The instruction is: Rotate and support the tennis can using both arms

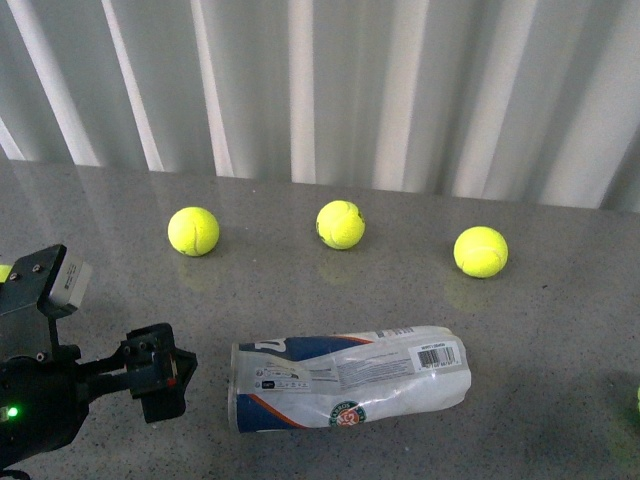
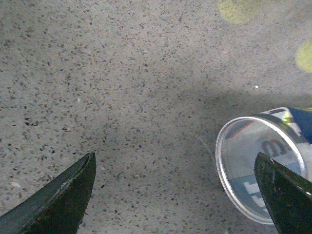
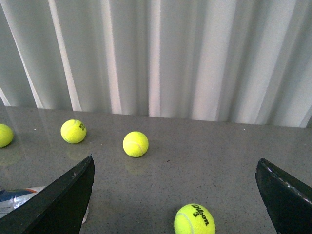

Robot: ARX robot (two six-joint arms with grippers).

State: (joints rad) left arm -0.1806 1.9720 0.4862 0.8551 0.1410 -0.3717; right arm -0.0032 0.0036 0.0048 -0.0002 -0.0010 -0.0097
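The tennis can (image 1: 350, 380) lies on its side on the grey table, its round end toward the left and its barcode toward the right. My left gripper (image 1: 162, 374) hovers open just left of that round end, with a small gap between them. In the left wrist view the can's clear round end (image 2: 253, 165) sits beside one finger (image 2: 285, 195), and the left gripper (image 2: 175, 195) holds nothing. The right gripper (image 3: 175, 190) is open over bare table, out of the front view. A corner of the can's label (image 3: 14, 197) shows beside one of its fingers (image 3: 63, 200).
Three tennis balls (image 1: 193, 231) (image 1: 340, 224) (image 1: 480, 251) sit in a row behind the can. A fourth ball (image 3: 194, 220) lies close in front of the right gripper. White pleated curtains (image 1: 400, 90) close off the table's far edge.
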